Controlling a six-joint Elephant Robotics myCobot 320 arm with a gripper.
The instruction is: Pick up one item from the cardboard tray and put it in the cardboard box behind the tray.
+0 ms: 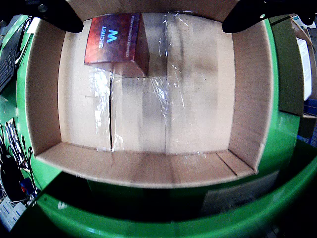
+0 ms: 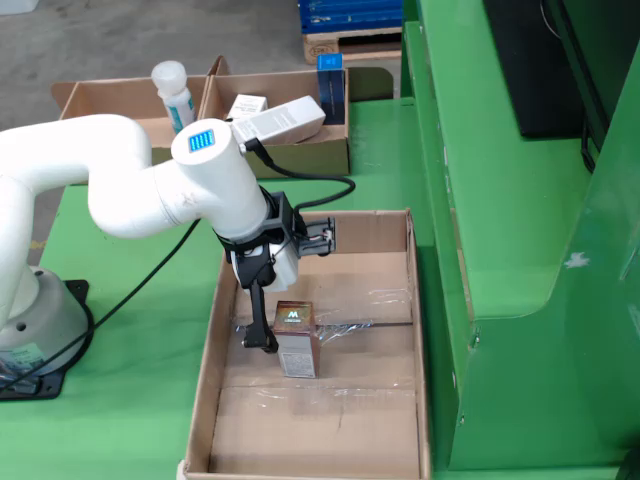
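A dark red carton printed "SECRET W" stands upright on the floor of the large cardboard box, toward its upper left in the wrist view. In the fixed view the carton stands mid-box. My gripper is open above it. Its two dark fingertips show at the top corners of the wrist view, wide apart, and the carton sits just inside the left one. In the fixed view one finger hangs beside the carton's left edge and the other shows up and to the right, near the back of the box.
The cardboard tray at the back of the fixed view holds a white bottle, a long white box, a small white box and a blue box. Clear tape crosses the box floor. A green machine wall stands to the right.
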